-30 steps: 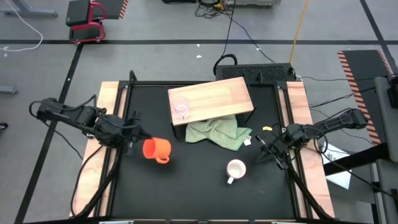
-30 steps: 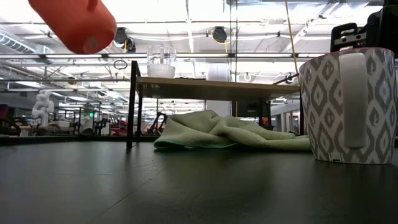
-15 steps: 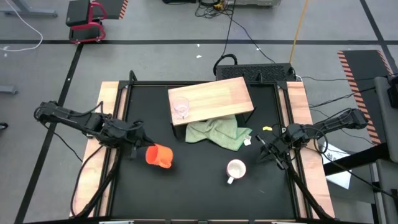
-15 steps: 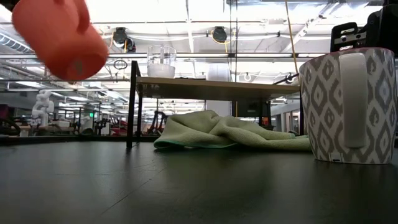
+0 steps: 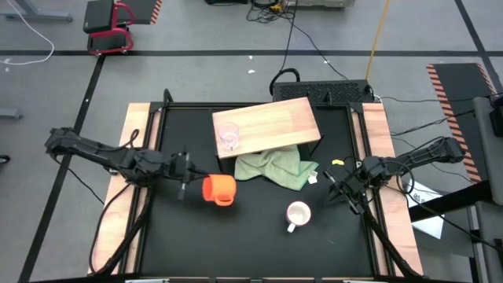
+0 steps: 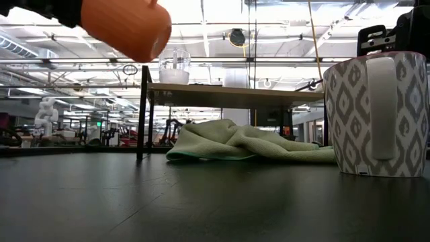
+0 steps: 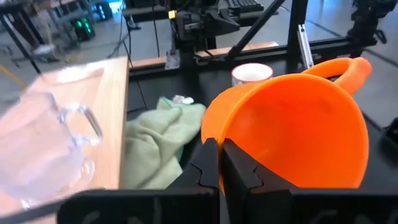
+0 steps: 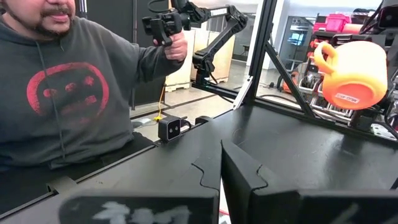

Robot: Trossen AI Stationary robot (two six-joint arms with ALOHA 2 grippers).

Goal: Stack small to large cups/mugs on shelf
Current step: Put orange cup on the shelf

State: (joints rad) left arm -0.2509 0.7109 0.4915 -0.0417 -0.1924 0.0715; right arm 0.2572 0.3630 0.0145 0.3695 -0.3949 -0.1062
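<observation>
My left gripper is shut on the orange mug, which is in the air left of the green cloth. The mug shows high in the low view. The small clear glass cup stands upright on the left end of the tan wooden shelf. The shelf stands on dark legs over the cloth. The white patterned mug stands upright on the black table, near the front right. My right gripper is shut and empty at the table's right side. My left gripper holds the orange mug by its rim. One finger looks to be inside the mouth and one outside the wall. The fingers come level from the table's left. The mug is lifted clear and lies on its side, with its mouth toward the gripper and its handle sticking out sideways.
The crumpled green cloth lies under and in front of the shelf. Wooden strips run along the table's left and right edges. A person in a grey sweatshirt is beyond the table. A small yellow object lies near my right gripper.
My left gripper has carried the orange mug toward the table's right edge, nearer the cloth and shelf. The mug has stayed clear of the table. It dipped a little midway, then rose again. My right arm has kept still.
</observation>
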